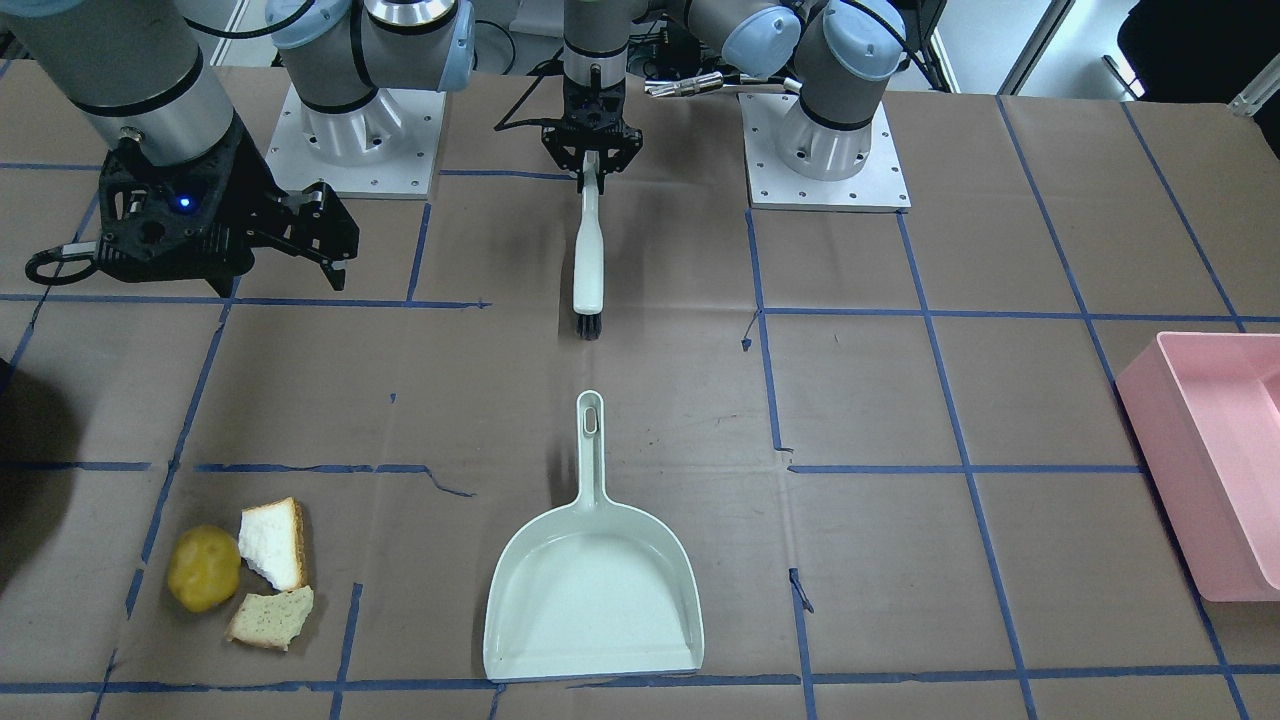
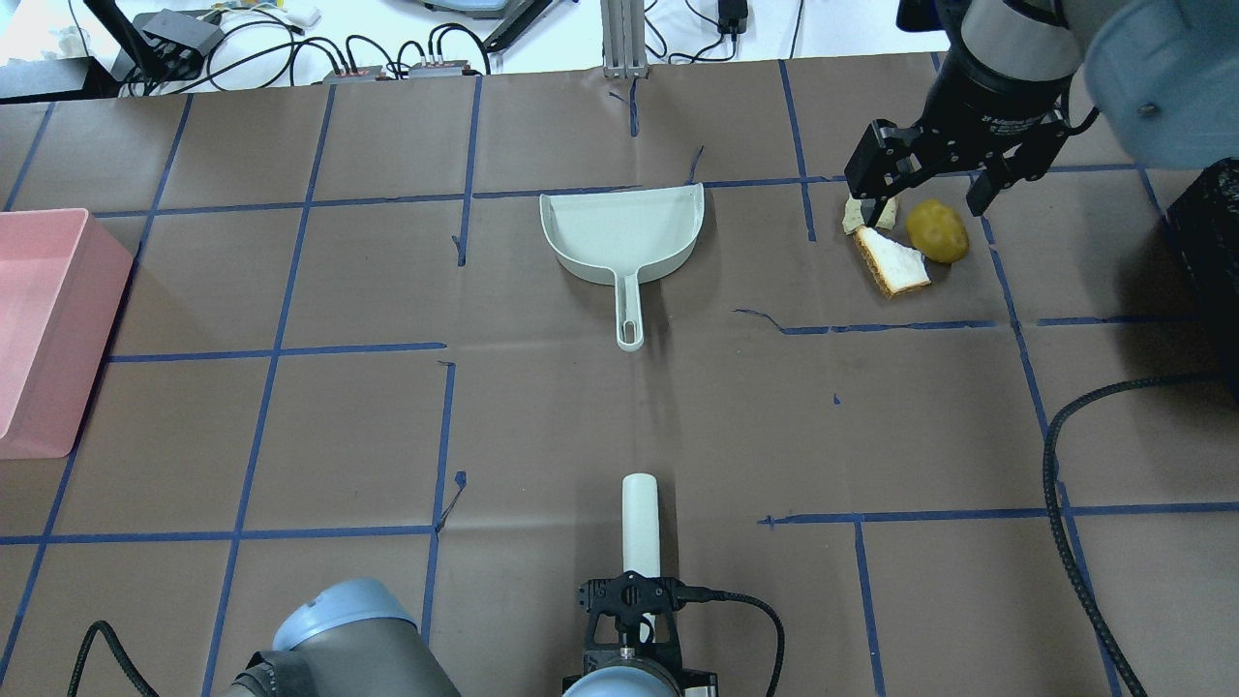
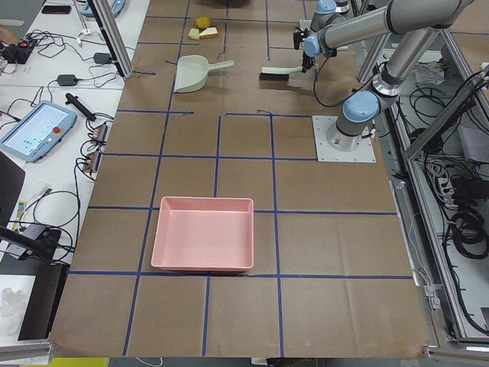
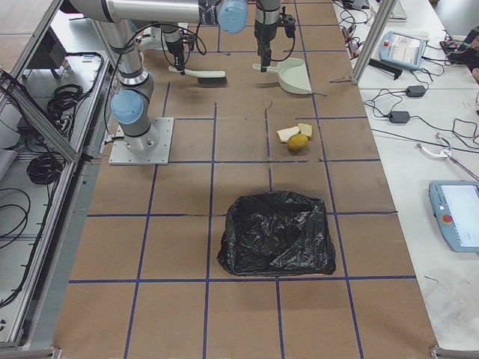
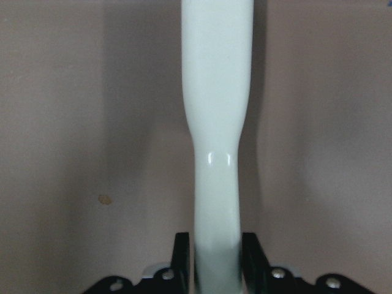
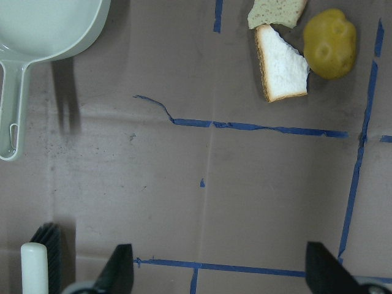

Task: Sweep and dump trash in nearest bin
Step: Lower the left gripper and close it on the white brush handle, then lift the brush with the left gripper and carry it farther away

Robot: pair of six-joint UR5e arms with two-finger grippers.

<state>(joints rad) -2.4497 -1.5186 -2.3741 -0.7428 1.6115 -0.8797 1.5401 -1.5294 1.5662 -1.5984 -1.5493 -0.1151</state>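
The trash lies together: a yellow lemon-like lump [image 1: 203, 568], a white bread slice [image 1: 274, 543] and a tan bread chunk [image 1: 270, 618]. They also show in the right wrist view: the lump [image 6: 331, 43], the slice [image 6: 282, 68], the chunk [image 6: 277, 11]. My right gripper [image 2: 927, 198] is open and empty, raised above the table; in the overhead view it overlaps the trash. My left gripper [image 1: 592, 178] is shut on the handle of a white brush [image 1: 589, 260] near my base. A pale green dustpan [image 1: 595, 590] lies empty mid-table, handle toward the brush.
A pink bin [image 2: 44, 310] stands at the table's end on my left. A black bag-lined bin [image 4: 277, 233] stands at the end on my right, beyond the trash. Blue tape lines grid the brown table cover.
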